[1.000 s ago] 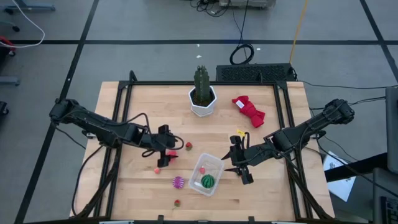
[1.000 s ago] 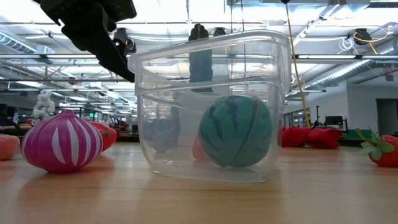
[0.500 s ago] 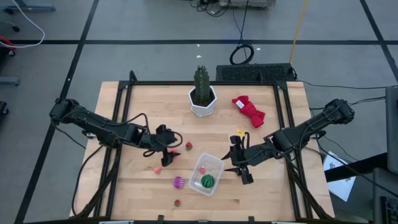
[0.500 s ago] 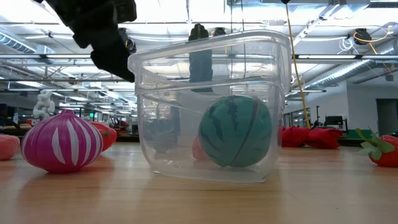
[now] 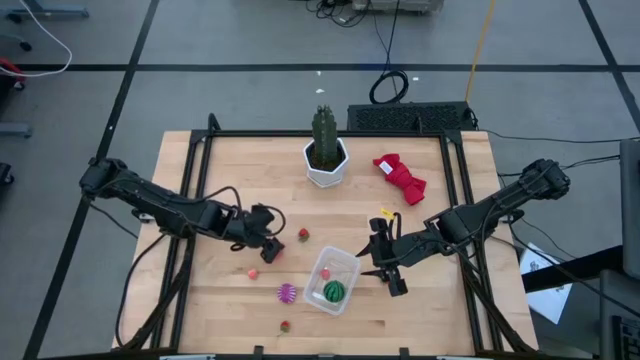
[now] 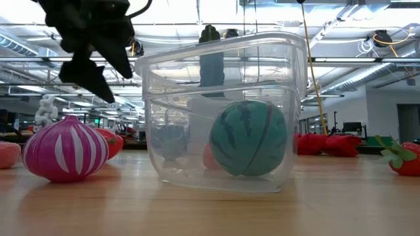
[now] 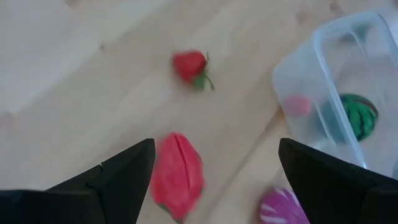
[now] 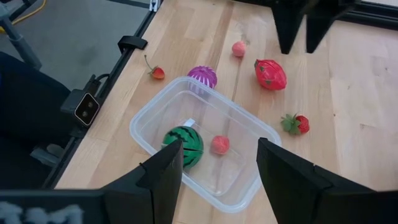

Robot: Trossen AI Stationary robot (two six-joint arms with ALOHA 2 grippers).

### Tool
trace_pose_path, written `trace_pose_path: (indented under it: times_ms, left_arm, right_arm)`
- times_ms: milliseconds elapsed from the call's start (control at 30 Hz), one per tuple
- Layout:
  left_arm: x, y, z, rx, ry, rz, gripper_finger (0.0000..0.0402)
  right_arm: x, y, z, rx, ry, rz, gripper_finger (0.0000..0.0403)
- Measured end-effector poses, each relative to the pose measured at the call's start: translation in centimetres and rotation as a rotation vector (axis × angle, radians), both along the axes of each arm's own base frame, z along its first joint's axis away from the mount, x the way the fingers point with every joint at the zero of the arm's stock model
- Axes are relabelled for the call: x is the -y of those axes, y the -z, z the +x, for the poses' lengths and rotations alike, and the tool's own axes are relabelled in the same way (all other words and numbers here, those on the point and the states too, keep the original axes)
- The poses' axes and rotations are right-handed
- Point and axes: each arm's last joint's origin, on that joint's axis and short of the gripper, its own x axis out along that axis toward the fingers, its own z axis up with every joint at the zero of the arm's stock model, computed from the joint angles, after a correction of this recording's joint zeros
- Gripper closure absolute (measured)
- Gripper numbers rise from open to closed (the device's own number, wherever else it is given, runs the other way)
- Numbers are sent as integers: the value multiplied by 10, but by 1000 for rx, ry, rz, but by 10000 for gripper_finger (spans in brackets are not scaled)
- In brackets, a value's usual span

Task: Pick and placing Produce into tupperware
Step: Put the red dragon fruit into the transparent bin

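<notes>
My left hand (image 5: pixel 266 247) hovers above the counter (image 5: pixel 440 300) with its fingers spread wide and nothing between them. The large red piece (image 7: pixel 178 175) lies on the wood right under that gap, and a small strawberry (image 7: pixel 190 65) sits farther out at about 2 o'clock from the hand in the overhead view. The clear tub (image 5: pixel 331 279) stands at roughly 4 o'clock from my left hand, holding the green striped ball (image 8: pixel 185 144) and a pink bit (image 8: pixel 219 144). The purple onion (image 5: pixel 287 293) rests just beside the tub. My right hand (image 5: pixel 380 261) waits at the tub's 3 o'clock side, fingers partly parted and empty.
</notes>
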Motion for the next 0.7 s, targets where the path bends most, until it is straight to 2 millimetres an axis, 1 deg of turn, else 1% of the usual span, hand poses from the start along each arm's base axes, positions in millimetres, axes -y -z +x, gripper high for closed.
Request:
trace_pose_path:
  times_ms: [167, 300, 367, 467, 533, 600, 700]
  left_arm:
    - [6, 3, -6, -58, -30, -78, 53]
    - [6, 7, -8, -111, -52, -79, 52]
    - [5, 10, -7, -167, -58, -63, 52]
    - [9, 4, 3, -285, -47, -14, 52]
    - [11, -3, 9, -417, -45, 40, 52]
    - [13, -13, 20, -512, -44, 83, 53]
    - [17, -20, 37, -597, -37, 141, 53]
  right_arm:
    - [0, 0, 0, 3, -8, -8, 206]
    - [0, 0, 0, 7, -18, -21, 206]
    - [0, 0, 0, 11, -21, -23, 206]
    - [0, -1, 1, 15, -21, -22, 206]
    - [0, -1, 1, 18, -24, -24, 206]
    - [0, -1, 1, 21, -23, -22, 206]
    - [0, -1, 1, 20, -20, -18, 206]
